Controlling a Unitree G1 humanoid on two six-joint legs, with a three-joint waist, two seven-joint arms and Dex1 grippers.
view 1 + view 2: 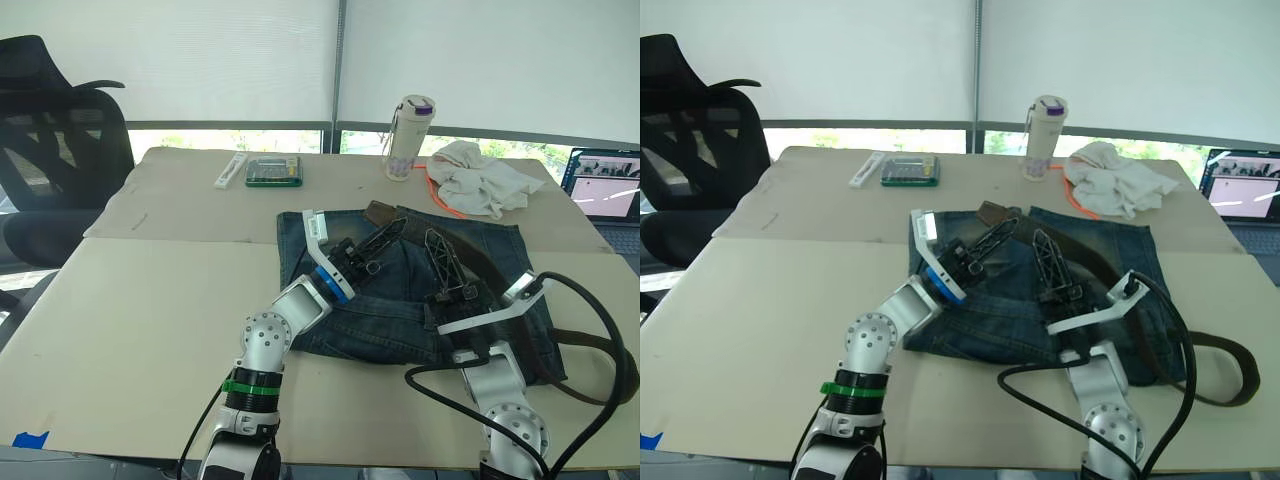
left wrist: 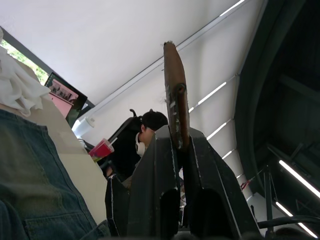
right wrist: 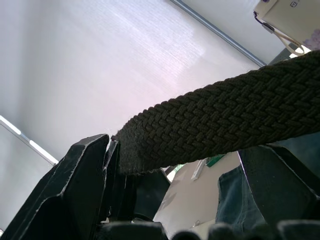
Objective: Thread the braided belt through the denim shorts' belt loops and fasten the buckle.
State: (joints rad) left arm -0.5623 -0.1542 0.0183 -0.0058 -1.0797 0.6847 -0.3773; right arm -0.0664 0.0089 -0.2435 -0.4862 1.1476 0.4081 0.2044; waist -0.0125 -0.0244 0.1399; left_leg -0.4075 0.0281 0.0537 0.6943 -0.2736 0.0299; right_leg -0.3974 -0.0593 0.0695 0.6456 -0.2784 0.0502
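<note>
Braided belt (image 1: 470, 262) lay across denim shorts (image 1: 400, 300) spread flat mid-table, trailing off past their right edge in a loop. Left gripper (image 1: 388, 236) hovered at the waistband, jaws nipped shut on the belt's brown tip. Right gripper (image 1: 440, 262) straddled the woven strap, jaws parted, grip uncertain.

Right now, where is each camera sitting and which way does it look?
Left eye, right eye: on the head, looking down over both arms at the denim shorts on the table.
Left wrist: looks up past the left gripper, pinching the belt's brown end.
Right wrist: looks up past the right gripper's fingers at the braided belt.
All share the belt.
</note>
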